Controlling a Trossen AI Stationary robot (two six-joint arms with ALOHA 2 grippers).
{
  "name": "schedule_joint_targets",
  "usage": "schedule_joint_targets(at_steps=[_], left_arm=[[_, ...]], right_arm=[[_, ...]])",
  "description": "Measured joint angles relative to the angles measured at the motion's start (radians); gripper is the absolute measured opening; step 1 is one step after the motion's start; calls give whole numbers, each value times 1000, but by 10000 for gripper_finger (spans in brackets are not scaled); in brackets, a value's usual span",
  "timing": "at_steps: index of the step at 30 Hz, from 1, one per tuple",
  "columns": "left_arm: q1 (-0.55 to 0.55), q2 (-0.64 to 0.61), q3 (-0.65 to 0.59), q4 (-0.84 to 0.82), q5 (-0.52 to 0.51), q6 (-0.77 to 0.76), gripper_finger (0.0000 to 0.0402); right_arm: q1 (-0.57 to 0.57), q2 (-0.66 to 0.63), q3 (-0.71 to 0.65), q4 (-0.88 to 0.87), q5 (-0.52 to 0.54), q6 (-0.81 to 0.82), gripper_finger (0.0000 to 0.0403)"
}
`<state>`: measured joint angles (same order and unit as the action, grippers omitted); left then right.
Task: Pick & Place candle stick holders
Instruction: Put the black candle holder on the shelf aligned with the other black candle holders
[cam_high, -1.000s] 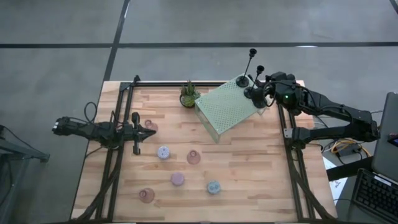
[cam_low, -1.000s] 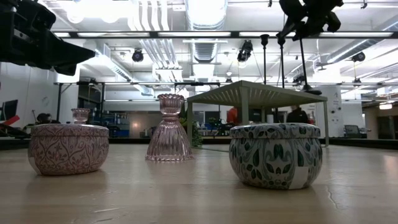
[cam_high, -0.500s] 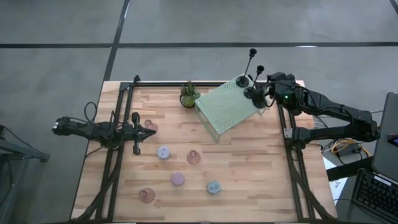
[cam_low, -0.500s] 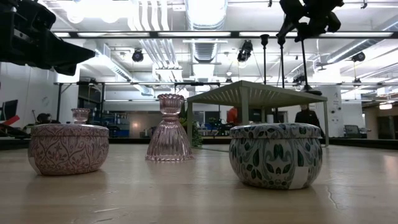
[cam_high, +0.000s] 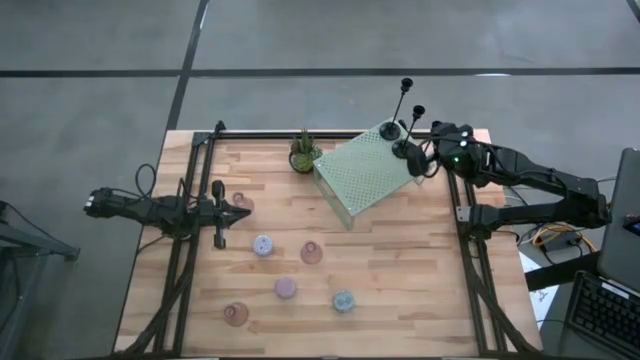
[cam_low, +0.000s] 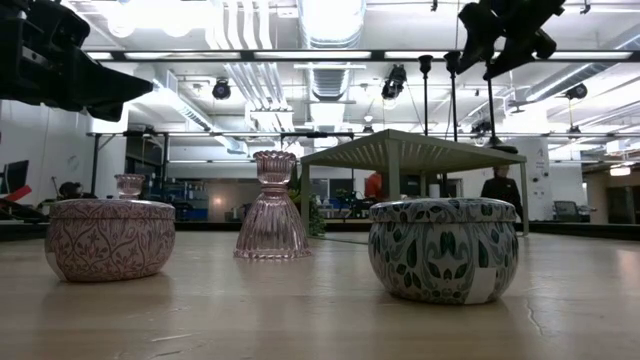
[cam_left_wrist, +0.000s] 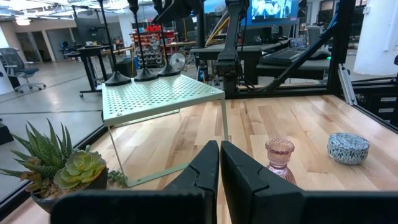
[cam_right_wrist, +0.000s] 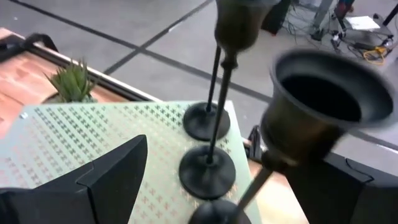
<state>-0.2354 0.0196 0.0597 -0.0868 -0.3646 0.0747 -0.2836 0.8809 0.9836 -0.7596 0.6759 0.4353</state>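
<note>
Three black candle stick holders stand by their round bases on the far right corner of the pale green platform. My right gripper hovers open just to their right. In the right wrist view its fingers stand on either side of the nearest holder's stem, and I see no touch. My left gripper waits shut at the table's left, beside a pink glass cup. Two more pink cups and three pastel round holders sit on the wood.
A small potted plant stands at the far edge, left of the platform. Black frame rails run along the table's left and right sides. In the low view the blue round holder and a patterned one sit nearest the camera.
My right gripper has opened wider and come down a little beside the black holders, tipping slightly downward. The three holders stay upright on the platform.
</note>
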Motion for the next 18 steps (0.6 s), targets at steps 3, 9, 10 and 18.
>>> schedule_joint_targets(at_steps=[3,9,10,18], left_arm=[[0,0,0,0,0,0,21],[0,0,0,0,0,0,21],[0,0,0,0,0,0,21],[0,0,0,0,0,0,21]], right_arm=[[0,-7,0,-22,-8,12,347],[0,-17,0,-66,-125,45,350],[0,-18,0,-72,-137,46,349],[11,-32,0,-177,-161,71,338]])
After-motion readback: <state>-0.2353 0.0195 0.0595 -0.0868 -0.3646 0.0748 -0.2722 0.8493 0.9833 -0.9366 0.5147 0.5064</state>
